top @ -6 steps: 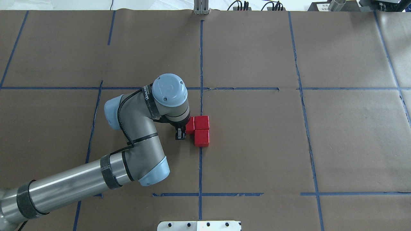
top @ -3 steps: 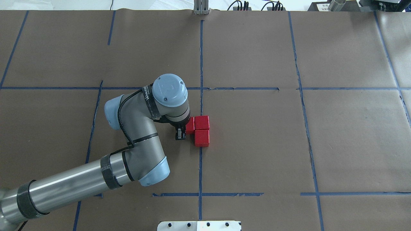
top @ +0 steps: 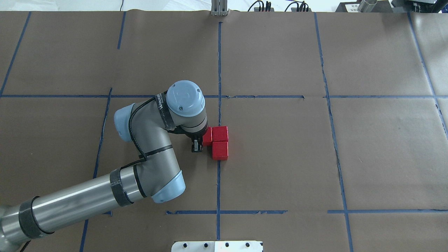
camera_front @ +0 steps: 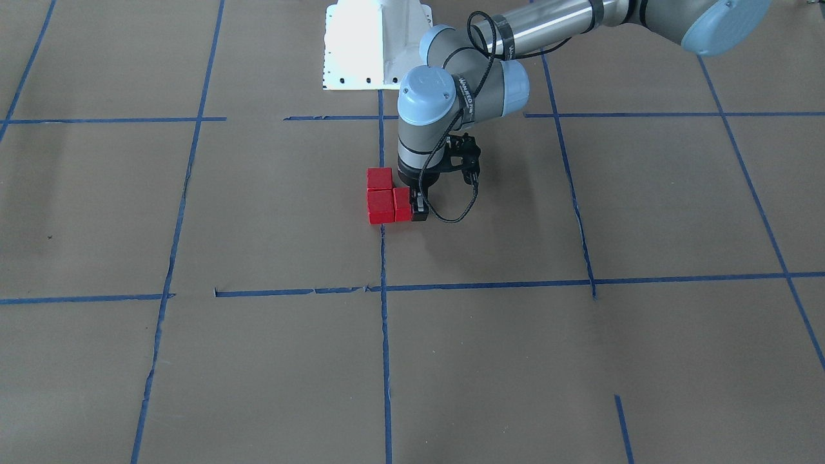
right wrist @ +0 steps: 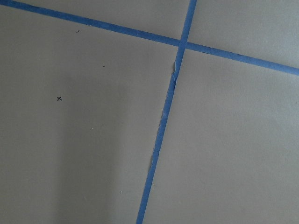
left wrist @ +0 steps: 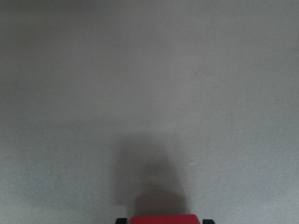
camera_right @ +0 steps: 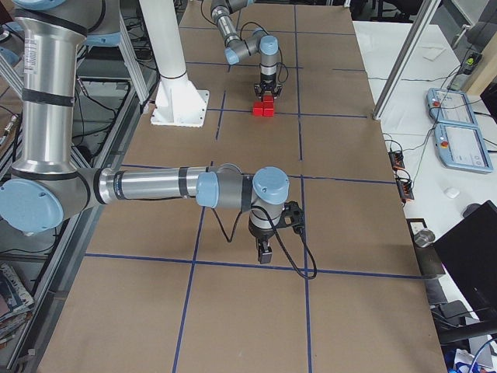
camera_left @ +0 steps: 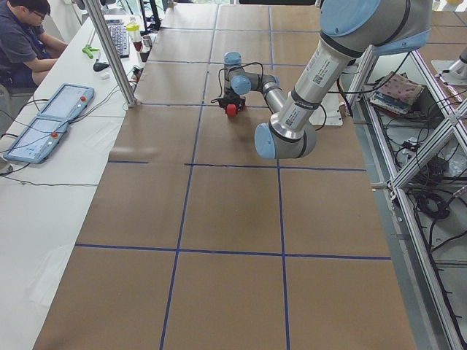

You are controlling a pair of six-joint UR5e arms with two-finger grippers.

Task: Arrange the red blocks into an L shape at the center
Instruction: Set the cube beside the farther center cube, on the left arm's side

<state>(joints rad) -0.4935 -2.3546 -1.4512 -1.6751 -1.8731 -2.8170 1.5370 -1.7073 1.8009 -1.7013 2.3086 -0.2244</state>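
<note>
Three red blocks lie together in an L on the brown paper at the center, on the long blue tape line [top: 218,182]. Two blocks [top: 219,133] [top: 219,150] sit in a row along the line. The third block [top: 208,136] touches the far one on its left side. My left gripper [top: 205,139] stands straight down on this third block, shut on it, with the block resting on the paper. The left wrist view shows that block [left wrist: 163,219] between the two fingertips. The front view shows the same L [camera_front: 380,206] and gripper [camera_front: 408,205]. My right gripper [camera_right: 264,252] hangs low over bare paper, far from the blocks; I cannot tell whether it is open.
The white robot base plate [top: 217,246] sits at the near table edge. Blue tape lines divide the paper into a grid. An operator [camera_left: 22,36] sits at a side bench with teach pendants [camera_left: 44,131]. The right wrist view shows only paper and a tape crossing [right wrist: 181,43].
</note>
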